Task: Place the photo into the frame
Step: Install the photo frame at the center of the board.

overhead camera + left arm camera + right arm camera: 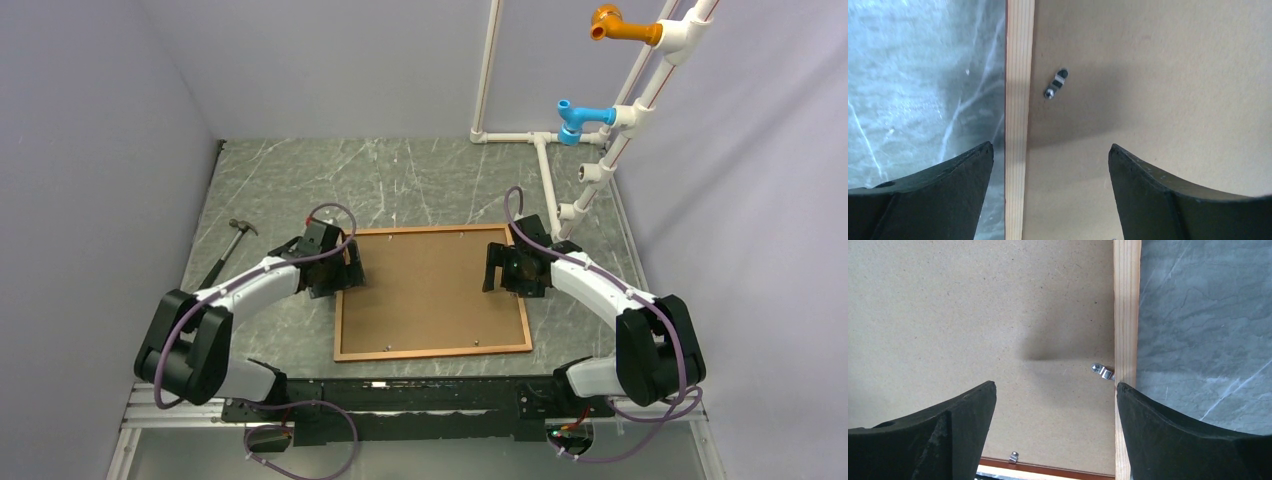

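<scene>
Because the frame (433,352) lies back-side up on the marble-pattern table (400,180) with the brown backing board (430,290) filling its opening, the photo cannot be made out in any view. Both wrist views cut the grippers down to their black fingertips, and whether they touch the board can't be told.

A small metal turn clip (1055,84) shows in the left wrist view, on the board just inside the pale wood rail. In the right wrist view a second clip (1102,371) touches the rail. A third clip (1013,456) sits low by the reddish-brown rail at the bottom.

The frame sits mid-table, slightly skewed. Its near rail is close to the arm bases and its far right corner is near the white PVC pipe rig (545,170). There is open tabletop beyond the far rail and on the left side, where a hammer (225,250) lies well apart from the frame.

Over the frame's left rail, the left gripper (352,268) has its jaws spread wide and straddles the rail, one finger above the table and the other above the board, holding nothing. Over the right side, the right gripper (492,268) is also spread wide, one finger over the board and the other over the right rail, holding nothing. Both arms are bent at the elbow, with forearms reaching forward and inward and wrists pointing down.
</scene>
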Motion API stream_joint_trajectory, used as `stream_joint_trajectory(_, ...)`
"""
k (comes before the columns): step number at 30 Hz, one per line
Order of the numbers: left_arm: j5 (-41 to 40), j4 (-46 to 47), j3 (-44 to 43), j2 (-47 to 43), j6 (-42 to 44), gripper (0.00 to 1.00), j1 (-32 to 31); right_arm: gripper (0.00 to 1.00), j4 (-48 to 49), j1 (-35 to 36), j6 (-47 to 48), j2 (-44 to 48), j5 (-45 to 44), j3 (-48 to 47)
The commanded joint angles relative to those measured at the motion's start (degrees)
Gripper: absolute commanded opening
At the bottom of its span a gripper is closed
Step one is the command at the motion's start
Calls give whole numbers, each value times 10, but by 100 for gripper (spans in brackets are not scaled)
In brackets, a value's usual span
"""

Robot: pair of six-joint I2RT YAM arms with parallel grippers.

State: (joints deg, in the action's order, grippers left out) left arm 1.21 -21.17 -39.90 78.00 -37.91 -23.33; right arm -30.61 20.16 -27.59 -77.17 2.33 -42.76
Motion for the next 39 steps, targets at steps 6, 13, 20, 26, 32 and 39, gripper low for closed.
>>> stream_joint_trajectory(6,-79,-22,-90,88,27,83,-2,91,10,-4,4,-9,10,5)
stream_joint_trajectory(13,-112,-43,-118,134,40,73,-2,91,6,-7,9,-12,5,2)
stream_joint_trajectory(20,-129,-53,-139,167,51,27,-2,91,6,-8,12,-14,7,3)
stream_joint_trajectory(26,-107,-42,-139,168,61,0,-2,91,10,-10,13,-18,9,6)
stream_joint_trajectory(32,-73,-25,-127,127,60,0,-2,91,6,-11,11,-13,7,7)
stream_joint_trajectory(39,-70,-44,-129,68,47,36,-2,92,-1,-12,13,-2,8,1)
